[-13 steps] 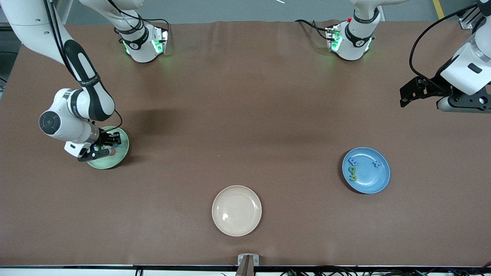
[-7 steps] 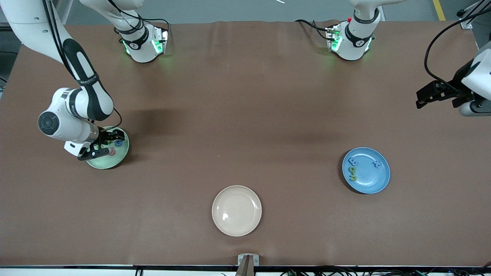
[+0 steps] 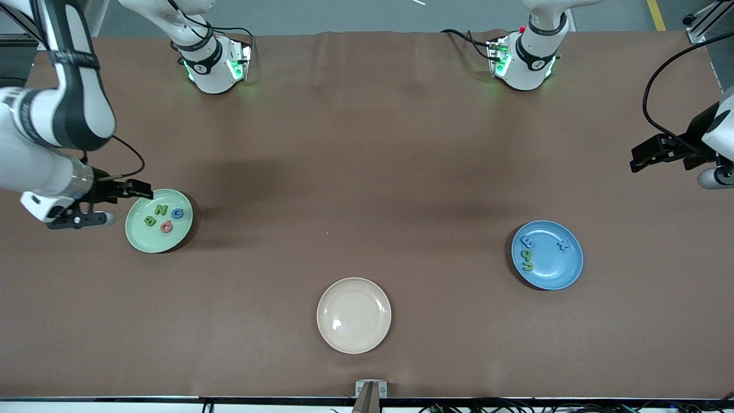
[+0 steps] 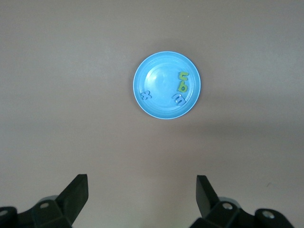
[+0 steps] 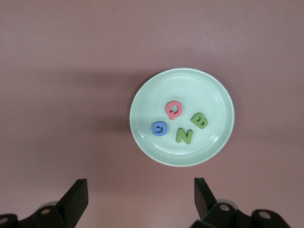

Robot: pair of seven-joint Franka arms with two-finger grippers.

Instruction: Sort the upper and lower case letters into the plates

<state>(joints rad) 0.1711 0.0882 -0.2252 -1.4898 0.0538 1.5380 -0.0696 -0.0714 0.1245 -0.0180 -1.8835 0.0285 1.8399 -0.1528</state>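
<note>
A cream plate (image 3: 354,315) is seen nearest the front camera. Farther off, four letters (image 3: 532,253) lie in the blue plate (image 3: 565,269), and four more letters (image 3: 163,216) lie in the green plate (image 3: 150,240). The right gripper (image 3: 106,202) is held open beside the green plate; the left gripper (image 3: 651,154) hangs open over bare table.

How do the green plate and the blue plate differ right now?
The green plate is pale green and lies toward the right arm's end; the blue plate lies toward the left arm's end. Green holds a pink letter, a blue one and two green; blue holds two blue and two green. Both are round, shallow, alike in size, with four letters each.
</note>
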